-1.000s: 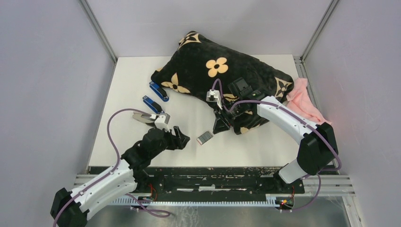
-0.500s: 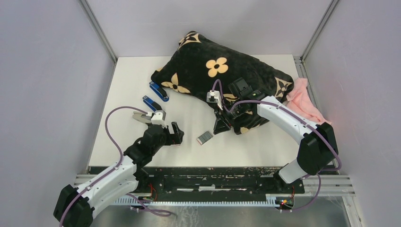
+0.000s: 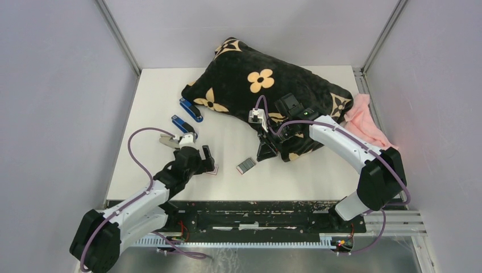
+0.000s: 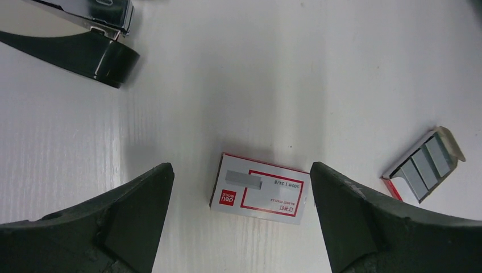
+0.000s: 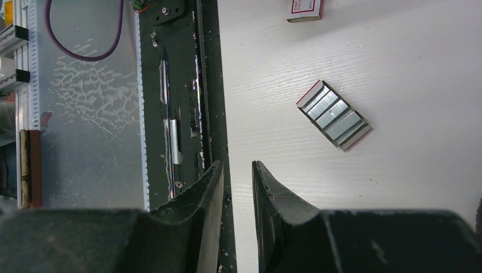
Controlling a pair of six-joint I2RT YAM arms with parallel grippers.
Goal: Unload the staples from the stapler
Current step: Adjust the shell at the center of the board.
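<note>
An opened stapler (image 3: pixel 169 141) with a black base (image 4: pixel 85 48) and a silver magazine lies left of my left gripper (image 3: pixel 206 158). That gripper (image 4: pixel 241 169) is open just above the table, its fingers on either side of a small white-and-red box (image 4: pixel 260 189) without touching it. Grey staples (image 4: pixel 423 166) lie in strips in an open red-edged tray (image 3: pixel 245 165) to the right. My right gripper (image 3: pixel 266 152) hangs beyond the staples (image 5: pixel 334 115). In the right wrist view its tips (image 5: pixel 237 166) stand only a narrow gap apart, with nothing between them.
Two closed blue staplers (image 3: pixel 191 110) (image 3: pixel 183 125) lie at the back left. A black flowered pillow (image 3: pixel 256 79) fills the back middle, with a pink cloth (image 3: pixel 364 116) at its right. The table's front edge (image 5: pixel 213 85) and a black rail run well in front of the right fingers.
My left gripper opened fully and drew back to the left. The white-and-red box now lies uncovered on the table between its fingers. The right arm has not moved.
</note>
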